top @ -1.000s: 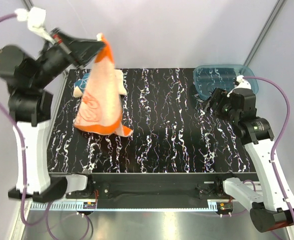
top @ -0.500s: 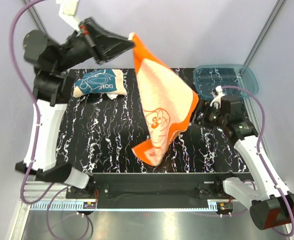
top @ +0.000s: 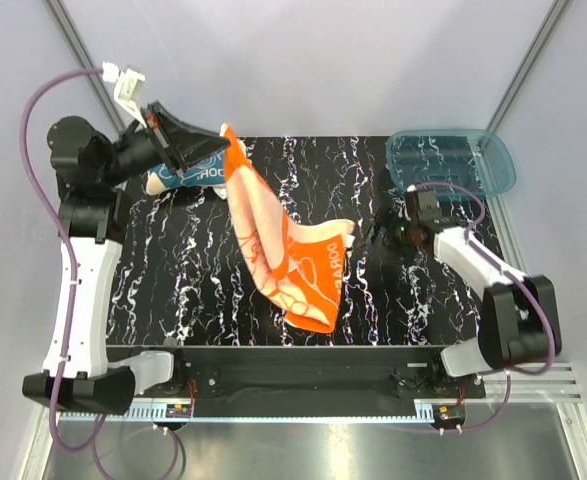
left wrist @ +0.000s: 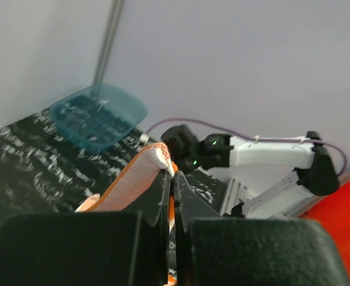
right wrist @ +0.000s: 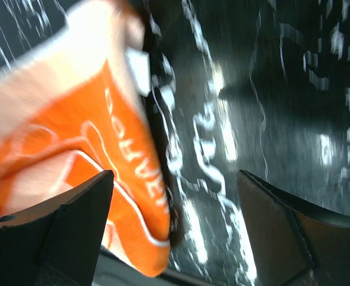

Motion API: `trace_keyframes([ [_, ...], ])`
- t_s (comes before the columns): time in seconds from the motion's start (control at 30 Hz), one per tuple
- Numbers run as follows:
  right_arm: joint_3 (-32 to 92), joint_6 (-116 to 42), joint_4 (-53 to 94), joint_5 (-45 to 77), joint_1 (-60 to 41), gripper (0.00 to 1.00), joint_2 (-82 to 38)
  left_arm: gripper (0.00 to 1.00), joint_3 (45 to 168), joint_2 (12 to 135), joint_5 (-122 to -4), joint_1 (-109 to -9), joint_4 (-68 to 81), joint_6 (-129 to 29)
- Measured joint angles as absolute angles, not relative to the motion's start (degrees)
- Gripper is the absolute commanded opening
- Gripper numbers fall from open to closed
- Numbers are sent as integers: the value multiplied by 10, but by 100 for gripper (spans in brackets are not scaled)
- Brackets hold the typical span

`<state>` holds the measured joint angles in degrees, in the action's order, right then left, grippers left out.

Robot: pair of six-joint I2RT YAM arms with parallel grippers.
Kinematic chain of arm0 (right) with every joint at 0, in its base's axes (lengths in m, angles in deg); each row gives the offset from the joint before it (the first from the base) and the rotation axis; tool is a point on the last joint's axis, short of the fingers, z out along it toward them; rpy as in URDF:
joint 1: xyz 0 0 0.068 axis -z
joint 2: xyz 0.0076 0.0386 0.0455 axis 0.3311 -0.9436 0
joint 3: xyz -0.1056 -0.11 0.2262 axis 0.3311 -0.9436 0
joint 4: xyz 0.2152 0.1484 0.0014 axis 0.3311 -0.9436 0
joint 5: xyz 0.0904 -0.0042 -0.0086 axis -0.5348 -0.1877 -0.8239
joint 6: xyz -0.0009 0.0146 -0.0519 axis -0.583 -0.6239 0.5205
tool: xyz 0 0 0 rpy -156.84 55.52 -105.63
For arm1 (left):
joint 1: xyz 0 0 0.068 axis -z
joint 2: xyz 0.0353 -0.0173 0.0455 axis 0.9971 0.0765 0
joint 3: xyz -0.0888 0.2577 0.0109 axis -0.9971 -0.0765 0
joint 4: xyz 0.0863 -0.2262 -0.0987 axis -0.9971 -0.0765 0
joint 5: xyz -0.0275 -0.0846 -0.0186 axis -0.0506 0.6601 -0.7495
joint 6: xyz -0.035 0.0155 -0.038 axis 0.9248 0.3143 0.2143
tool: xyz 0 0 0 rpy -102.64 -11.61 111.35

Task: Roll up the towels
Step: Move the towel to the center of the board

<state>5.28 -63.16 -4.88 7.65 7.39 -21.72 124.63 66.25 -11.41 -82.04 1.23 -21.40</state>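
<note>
Bright even light, right wrist view motion-blurred

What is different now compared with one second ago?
The left gripper, shut on a corner of the orange towel throughout, swung it from the left to the middle and lowered it. The right gripper, open, moved left toward the towel's edge. The teal towel and the blue tray stayed put.

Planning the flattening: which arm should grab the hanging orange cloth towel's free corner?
Likely right. The right arm has open jaws beside a loose corner of the orange cloth towel; the left arm holds its raised corner.
</note>
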Motion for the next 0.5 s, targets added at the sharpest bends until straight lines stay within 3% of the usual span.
trace_keyframes([
  [0.5,283,-615,18,103,46,86,-511,2,1066,670,-220,-855,-128,-370],
])
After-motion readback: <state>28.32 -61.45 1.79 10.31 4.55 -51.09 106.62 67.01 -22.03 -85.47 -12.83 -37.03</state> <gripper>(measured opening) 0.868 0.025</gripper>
